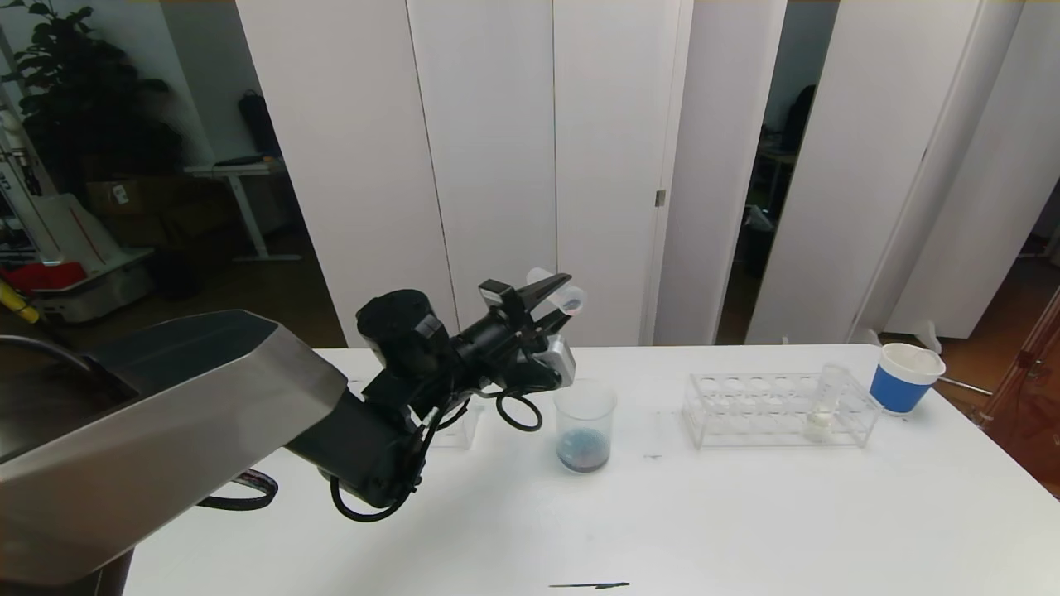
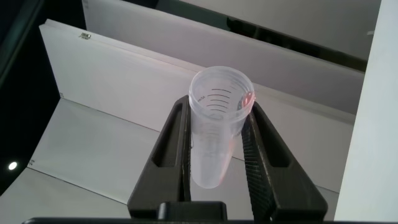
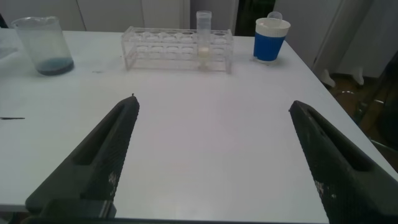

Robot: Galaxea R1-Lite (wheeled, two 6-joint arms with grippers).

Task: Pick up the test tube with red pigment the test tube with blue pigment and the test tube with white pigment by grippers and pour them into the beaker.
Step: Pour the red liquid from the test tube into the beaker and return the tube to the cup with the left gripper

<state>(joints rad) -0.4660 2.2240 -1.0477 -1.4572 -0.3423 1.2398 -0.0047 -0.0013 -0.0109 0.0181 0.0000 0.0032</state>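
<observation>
Right now my left gripper (image 1: 553, 305) is clenched on an empty-looking tube (image 2: 216, 127), held above and just behind the beaker (image 1: 585, 426), mouth pointing down and toward me. A faint red smear clings inside its lip; otherwise I see no liquid in it. The beaker below holds a dark bluish puddle, so I judge the red and blue pours are done and this tube needs setting down. To do that well I should level the wrist slowly, keep the tube clear of the beaker's rim as I swing away, and only loosen my fingers once its bottom is seated.

Low over the near right part of the table (image 3: 205, 143), my right gripper (image 3: 214, 158) hangs released, fingers wide with nothing between them. Well beyond it stands the rack (image 1: 778, 408), and the white tube (image 1: 824, 406) sits upright in a front slot near the rack's right end. A blue cup (image 1: 903, 378) stands past the rack, to its right. For that tube I should come straight on and close around its upper part.
</observation>
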